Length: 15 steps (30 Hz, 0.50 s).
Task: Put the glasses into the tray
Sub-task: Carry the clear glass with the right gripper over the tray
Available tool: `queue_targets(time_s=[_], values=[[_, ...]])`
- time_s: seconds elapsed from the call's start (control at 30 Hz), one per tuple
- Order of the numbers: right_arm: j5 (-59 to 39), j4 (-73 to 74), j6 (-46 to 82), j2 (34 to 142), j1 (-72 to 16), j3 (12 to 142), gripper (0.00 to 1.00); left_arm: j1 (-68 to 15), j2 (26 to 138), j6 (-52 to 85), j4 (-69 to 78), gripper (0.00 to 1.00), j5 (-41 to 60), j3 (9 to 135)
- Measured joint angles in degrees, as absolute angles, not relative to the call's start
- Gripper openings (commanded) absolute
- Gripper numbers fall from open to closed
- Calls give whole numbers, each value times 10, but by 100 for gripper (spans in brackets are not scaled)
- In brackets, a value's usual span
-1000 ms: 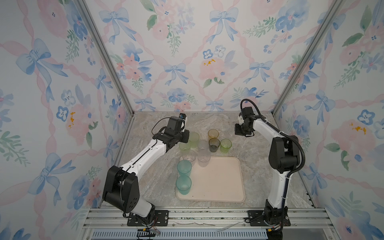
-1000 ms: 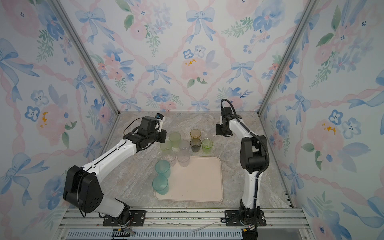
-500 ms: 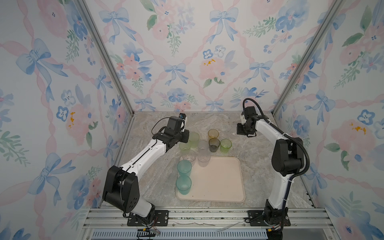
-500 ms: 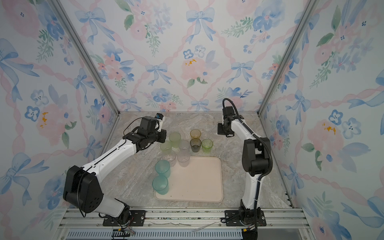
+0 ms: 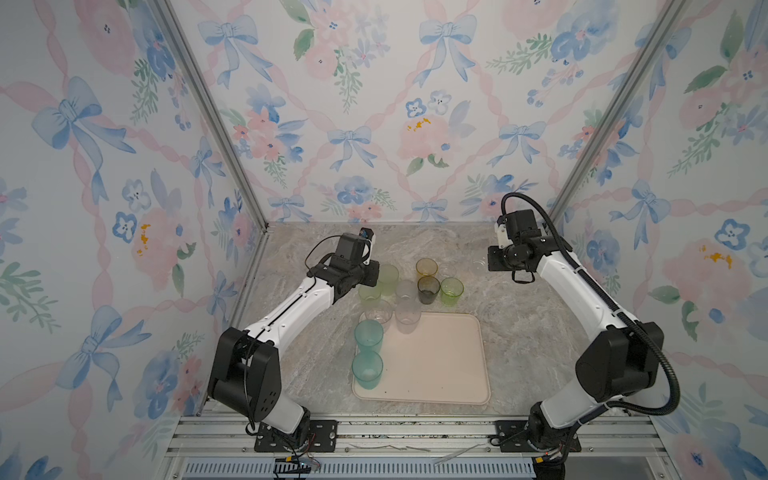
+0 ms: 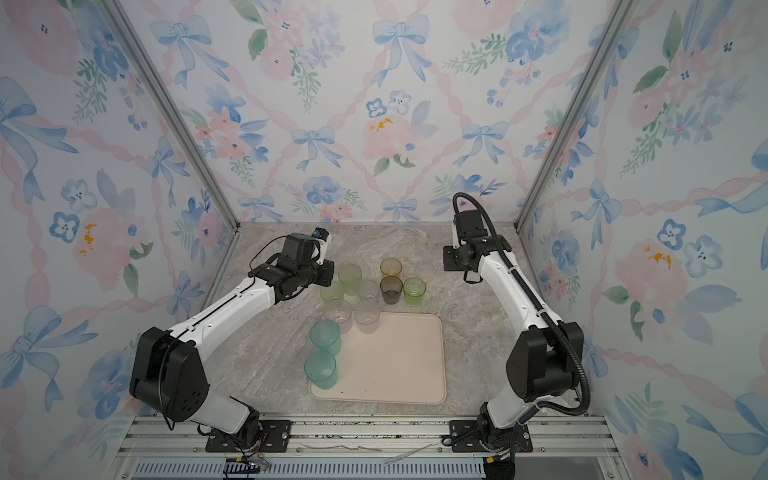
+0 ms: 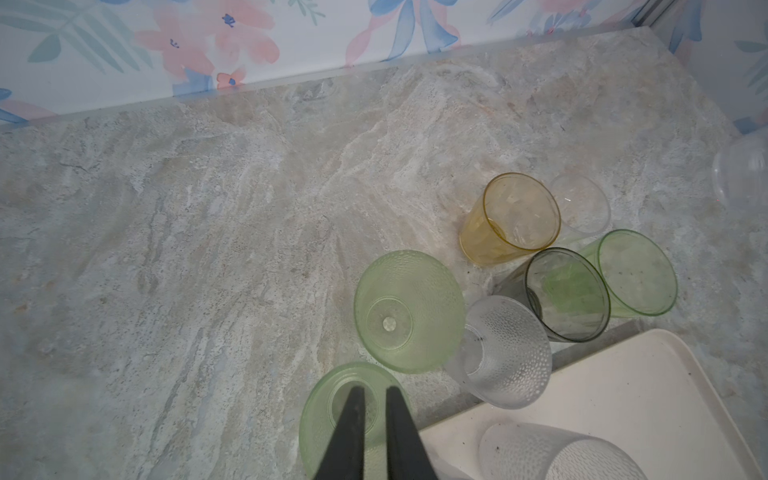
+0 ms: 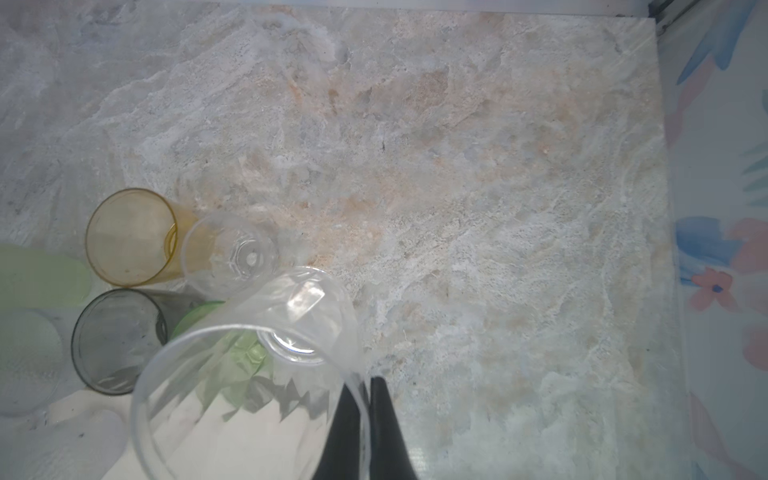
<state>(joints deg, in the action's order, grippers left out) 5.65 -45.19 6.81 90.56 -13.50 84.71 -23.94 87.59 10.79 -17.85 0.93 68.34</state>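
Right wrist view: my right gripper (image 8: 362, 384), bottom centre, has just finished closing and is clamped on the thin wall of a clear glass (image 8: 232, 395). The glass hangs tilted and large in the lower left of the frame, and looks clear of the marble table (image 8: 498, 208). I judge the pick made, with the carry to the tray next.

Left wrist view: my left gripper (image 7: 375, 390) sits at the bottom centre, its fingers a narrow slit apart above a pale green glass (image 7: 320, 424). I cannot tell whether they grip anything. A corner of the tray (image 7: 623, 395) fills the lower right.

Top views: over the last second the right gripper has risen and drifted slightly right in both frames, taking its glass away from the cluster. The left arm has not moved. Two teal glasses (image 5: 368, 334) stand at the tray's left edge and a frosted one (image 5: 407, 318) at its upper edge. The other glasses stand on the marble just above the tray.
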Motion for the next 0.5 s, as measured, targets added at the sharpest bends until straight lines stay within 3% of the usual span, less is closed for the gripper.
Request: queue_targets(time_s=[0.5], values=[[90,-528,111,803,-276,718,3,-239,877,108,-176,14,18,683]])
